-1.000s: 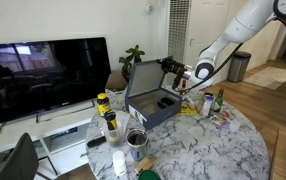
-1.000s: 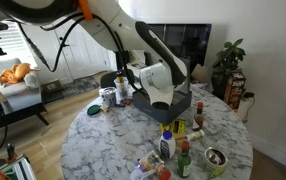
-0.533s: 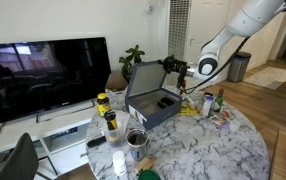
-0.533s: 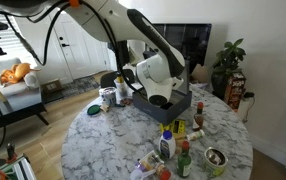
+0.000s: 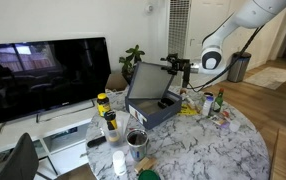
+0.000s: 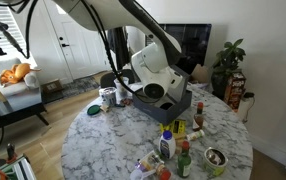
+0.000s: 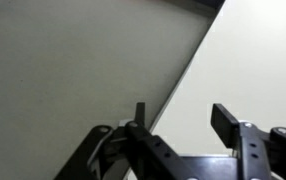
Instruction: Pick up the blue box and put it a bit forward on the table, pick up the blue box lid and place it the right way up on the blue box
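Observation:
The blue box [image 5: 161,114] sits on the marble table [image 5: 213,145], with the blue box lid [image 5: 146,82] standing nearly upright on its edge at the box's far side. My gripper [image 5: 177,66] hovers at the lid's upper corner. In the wrist view my gripper [image 7: 181,120] is open with nothing between its fingers. The lid's pale grey face [image 7: 63,70] fills the left, and its edge runs just beside one fingertip [image 7: 139,114]. In an exterior view the arm hides most of the box [image 6: 176,108].
A television [image 5: 43,75] and a plant [image 5: 133,58] stand behind the table. Yellow-capped bottles [image 5: 103,103] and a cup [image 5: 136,138] crowd the box's near side. More bottles [image 5: 211,102] stand past it, and several small bottles [image 6: 168,145] fill the table's front.
The jaws have gone from shut on the lid's upper edge to open. The wrist has drawn slightly away from the lid, which stays propped upright.

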You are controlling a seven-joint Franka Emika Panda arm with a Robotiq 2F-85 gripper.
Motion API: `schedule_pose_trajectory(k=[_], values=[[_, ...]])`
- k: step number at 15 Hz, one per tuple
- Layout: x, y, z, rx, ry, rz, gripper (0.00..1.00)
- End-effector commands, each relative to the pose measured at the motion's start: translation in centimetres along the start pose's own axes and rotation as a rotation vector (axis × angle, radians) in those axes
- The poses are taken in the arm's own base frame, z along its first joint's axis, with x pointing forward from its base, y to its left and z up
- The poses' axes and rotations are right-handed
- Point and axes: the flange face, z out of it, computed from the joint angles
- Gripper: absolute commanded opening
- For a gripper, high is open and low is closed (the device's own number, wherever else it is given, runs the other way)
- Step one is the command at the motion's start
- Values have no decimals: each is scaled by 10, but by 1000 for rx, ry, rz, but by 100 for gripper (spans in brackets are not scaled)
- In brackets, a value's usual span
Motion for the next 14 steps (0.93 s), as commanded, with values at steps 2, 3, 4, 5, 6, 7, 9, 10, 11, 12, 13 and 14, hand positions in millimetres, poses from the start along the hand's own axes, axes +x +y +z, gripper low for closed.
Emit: schedule_pose_trajectory(k=[2,3,4,5,6,7,9,10,11,12,13,14], values=[[-8,-12,-16,-91,-47,11,100],[-9,-13,-18,-114,-56,18,100],[-10,-15,-20,-140,-65,24,100],[-11,-18,-23,-167,-77,31,100],[-11,-20,-25,-192,-89,38,100],[-13,-23,-28,-228,-107,50,100],[-17,-28,-33,-292,-138,73,100],[-20,-30,-36,-333,-156,93,100],[-23,-33,-39,-376,-167,109,100],[-25,-35,-42,-413,-179,123,100],[-26,-37,-45,-456,-183,134,100],[-28,-40,-46,-488,-193,149,100]])
